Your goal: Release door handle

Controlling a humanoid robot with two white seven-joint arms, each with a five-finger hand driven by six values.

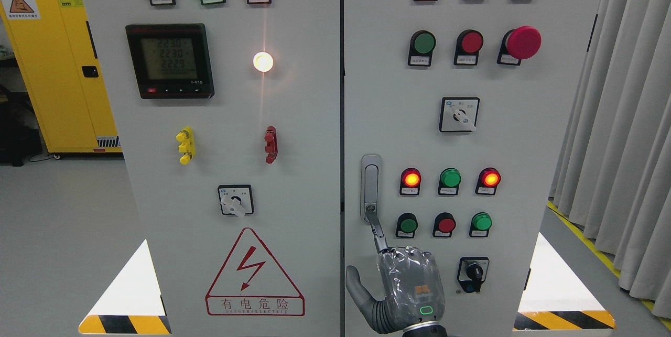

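The silver door handle (370,186) stands upright in its recess at the left edge of the right cabinet door (524,143). My right hand (406,284), wrapped in clear plastic, comes up from the bottom edge just below it. Its index finger (378,235) slants up and to the left, and the tip touches the round lock at the handle's lower end. The other fingers are curled in behind the knuckles and the thumb (359,290) sticks out to the left. Nothing is grasped. The left hand does not show.
Both cabinet doors are closed, with a dark seam (342,117) between them. Lamps, push buttons, a red mushroom button (522,42) and rotary switches (460,115) cover the panels. A yellow cabinet (57,64) stands at far left, grey curtains (624,117) at right.
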